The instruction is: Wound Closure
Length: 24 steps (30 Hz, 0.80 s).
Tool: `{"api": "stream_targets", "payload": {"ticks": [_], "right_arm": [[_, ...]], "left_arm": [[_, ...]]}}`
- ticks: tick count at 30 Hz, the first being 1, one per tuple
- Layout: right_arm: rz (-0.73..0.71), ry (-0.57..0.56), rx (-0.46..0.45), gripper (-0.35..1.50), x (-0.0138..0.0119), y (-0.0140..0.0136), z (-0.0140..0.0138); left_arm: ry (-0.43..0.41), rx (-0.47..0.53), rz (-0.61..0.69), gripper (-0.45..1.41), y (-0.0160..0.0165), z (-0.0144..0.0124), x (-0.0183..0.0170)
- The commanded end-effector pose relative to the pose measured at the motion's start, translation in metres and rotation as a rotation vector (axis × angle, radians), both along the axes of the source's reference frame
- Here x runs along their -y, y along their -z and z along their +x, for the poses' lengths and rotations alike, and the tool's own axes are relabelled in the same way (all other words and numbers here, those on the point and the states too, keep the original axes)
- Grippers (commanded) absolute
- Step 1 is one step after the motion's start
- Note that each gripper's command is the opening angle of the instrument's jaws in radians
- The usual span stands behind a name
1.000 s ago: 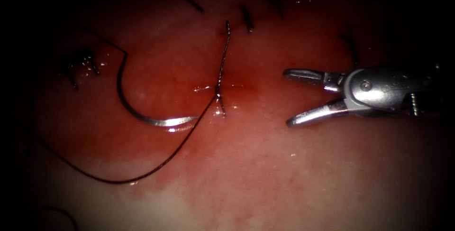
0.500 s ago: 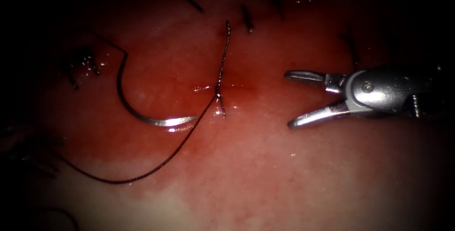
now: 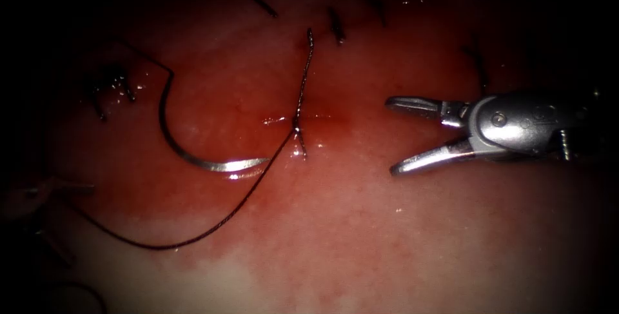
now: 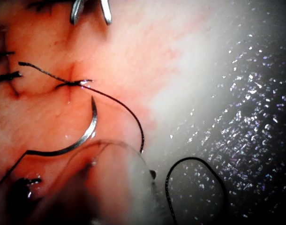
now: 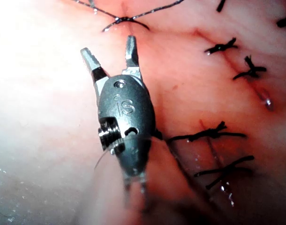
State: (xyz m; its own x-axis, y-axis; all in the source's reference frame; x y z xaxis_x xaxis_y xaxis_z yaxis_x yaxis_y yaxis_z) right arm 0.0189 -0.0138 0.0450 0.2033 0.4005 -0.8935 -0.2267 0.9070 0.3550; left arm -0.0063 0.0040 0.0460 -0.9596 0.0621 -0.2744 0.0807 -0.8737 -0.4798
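Note:
The curved needle lies free on the tissue, left of the newest knotted stitch, and no tool holds it. Its thread runs from that knot in a wide loop down and to the left. My right tool hovers right of the stitch, jaws open and holding nothing. The left tool is a dim shape at the left edge. The left wrist view shows the needle, the knot and the blurred left tool. The right wrist view has the right tool open just short of the knot.
Several finished dark stitches sit along the far part of the tissue, also seen close up. Red fluid wets the tissue around the knot. A loose loop of thread lies on the pale, shaded part of the tissue.
A dim shape of the left tool has come in at the left edge. The right tool, needle and thread have hardly moved.

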Motion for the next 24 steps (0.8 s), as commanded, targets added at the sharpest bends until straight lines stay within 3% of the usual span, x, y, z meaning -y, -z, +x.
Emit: {"api": "stream_targets", "payload": {"ticks": [1,8,11,12,13,18,22,24], "right_arm": [[0.002,0.001,-0.002,0.93,0.0008,-0.0005,0.0007],[0.002,0.009,-0.007,0.93,0.0009,-0.0005,0.001],[0.002,0.008,-0.007,0.93,0.0009,-0.0005,0.001],[0.002,0.008,-0.007,0.93,0.0009,-0.0005,0.001],[0.002,0.008,-0.006,0.93,0.0009,-0.0005,0.001],[0.004,0.005,-0.005,0.93,0.0007,-0.0004,0.0013],[0.006,-0.012,-0.004,0.93,0.0003,-0.0003,0.0022],[0.005,-0.03,-0.003,0.84,0.0,-0.0005,0.0032]], "left_arm": [[-0.005,-0.004,-0.007,0.52,-0.0011,-0.0003,0.001],[-0.048,-0.013,-0.028,0.44,-0.0034,0.0009,0.0009],[-0.066,-0.025,-0.026,0.07,-0.0038,0.0015,0.0009],[-0.066,-0.025,-0.026,0.07,-0.0038,0.0015,0.0009],[-0.072,-0.026,-0.023,-0.45,-0.0037,0.0019,0.0007],[-0.059,0.018,0.008,-0.45,-0.0013,0.0021,0.0003],[-0.029,0.127,-0.042,-0.45,0.0026,0.0012,-0.0005],[-0.01,0.209,-0.072,-0.45,0.0053,0.0002,-0.0011]]}}
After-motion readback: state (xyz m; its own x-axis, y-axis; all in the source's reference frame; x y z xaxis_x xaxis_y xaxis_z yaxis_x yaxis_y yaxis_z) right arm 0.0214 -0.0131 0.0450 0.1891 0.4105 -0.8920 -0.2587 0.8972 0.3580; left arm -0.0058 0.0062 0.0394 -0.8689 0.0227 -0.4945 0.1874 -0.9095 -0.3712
